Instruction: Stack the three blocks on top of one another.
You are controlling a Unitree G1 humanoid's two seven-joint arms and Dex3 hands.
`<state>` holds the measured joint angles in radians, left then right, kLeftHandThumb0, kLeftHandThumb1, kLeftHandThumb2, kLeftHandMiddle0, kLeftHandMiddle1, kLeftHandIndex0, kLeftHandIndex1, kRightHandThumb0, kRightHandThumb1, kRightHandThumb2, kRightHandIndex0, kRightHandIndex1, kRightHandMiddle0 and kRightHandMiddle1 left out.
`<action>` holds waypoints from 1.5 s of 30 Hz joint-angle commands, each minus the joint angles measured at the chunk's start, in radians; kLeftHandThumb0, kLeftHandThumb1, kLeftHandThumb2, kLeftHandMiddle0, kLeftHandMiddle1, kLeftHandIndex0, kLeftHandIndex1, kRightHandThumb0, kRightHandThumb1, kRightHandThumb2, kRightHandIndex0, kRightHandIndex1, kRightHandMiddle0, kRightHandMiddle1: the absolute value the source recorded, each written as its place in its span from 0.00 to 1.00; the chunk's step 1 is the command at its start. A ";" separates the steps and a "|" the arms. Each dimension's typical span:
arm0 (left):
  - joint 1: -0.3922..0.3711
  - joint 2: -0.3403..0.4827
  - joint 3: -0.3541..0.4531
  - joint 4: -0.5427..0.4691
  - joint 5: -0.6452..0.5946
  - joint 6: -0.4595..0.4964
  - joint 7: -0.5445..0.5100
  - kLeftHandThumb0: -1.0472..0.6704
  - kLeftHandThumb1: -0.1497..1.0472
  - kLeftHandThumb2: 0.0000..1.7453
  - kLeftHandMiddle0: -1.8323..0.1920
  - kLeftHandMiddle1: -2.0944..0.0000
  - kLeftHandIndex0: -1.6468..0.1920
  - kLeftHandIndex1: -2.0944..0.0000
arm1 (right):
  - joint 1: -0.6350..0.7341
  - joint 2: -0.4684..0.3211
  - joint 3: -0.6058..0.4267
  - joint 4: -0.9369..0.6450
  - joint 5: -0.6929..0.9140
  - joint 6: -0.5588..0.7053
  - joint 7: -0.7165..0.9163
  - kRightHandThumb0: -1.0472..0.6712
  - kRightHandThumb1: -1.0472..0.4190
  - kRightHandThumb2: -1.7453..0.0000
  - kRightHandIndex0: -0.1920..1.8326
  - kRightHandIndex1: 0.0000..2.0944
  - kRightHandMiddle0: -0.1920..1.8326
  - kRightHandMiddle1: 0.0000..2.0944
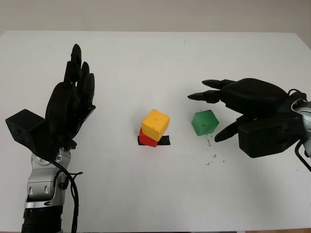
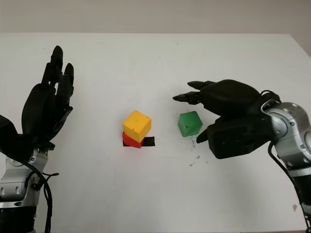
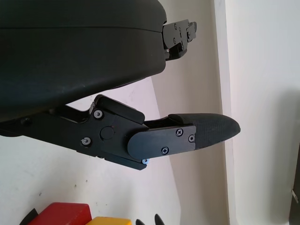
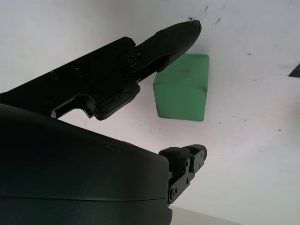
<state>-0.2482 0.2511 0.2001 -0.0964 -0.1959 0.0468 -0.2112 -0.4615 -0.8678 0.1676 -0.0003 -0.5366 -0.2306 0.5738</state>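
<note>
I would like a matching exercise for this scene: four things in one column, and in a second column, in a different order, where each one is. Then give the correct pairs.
Column one:
1. yellow block
2. red block
3. green block
4. left hand

Column two:
A. alone on the white table, between the fingers of the open right hand
B. on top of another block
C. raised, open, at one side, away from the blocks
D. under another block, on a black mark

Pairs: 1-B, 2-D, 3-A, 4-C

The head's stereo pair is looking down at the white table [image 1: 146, 194] from slightly offset spots. Both wrist cameras are sitting apart, seeing different blocks.
</note>
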 commanded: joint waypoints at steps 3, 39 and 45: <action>-0.010 0.003 -0.015 0.004 0.027 -0.006 0.009 0.17 1.00 0.28 1.00 1.00 1.00 1.00 | 0.017 0.027 0.016 0.030 -0.037 -0.022 -0.059 0.24 0.14 0.97 0.16 0.03 0.27 0.03; -0.004 0.007 -0.050 0.031 0.116 -0.063 0.012 0.16 1.00 0.23 1.00 1.00 1.00 1.00 | -0.012 0.063 -0.012 0.152 0.014 -0.096 -0.182 0.39 0.06 0.97 0.31 0.03 0.32 0.58; -0.002 0.007 -0.051 0.030 0.115 -0.053 0.012 0.16 1.00 0.23 1.00 1.00 1.00 1.00 | -0.046 0.091 -0.054 0.154 0.183 -0.004 -0.064 0.39 0.05 0.97 0.30 0.03 0.28 0.63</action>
<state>-0.2485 0.2537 0.1544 -0.0646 -0.0804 -0.0048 -0.1966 -0.4796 -0.7855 0.1386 0.1552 -0.3818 -0.2524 0.4952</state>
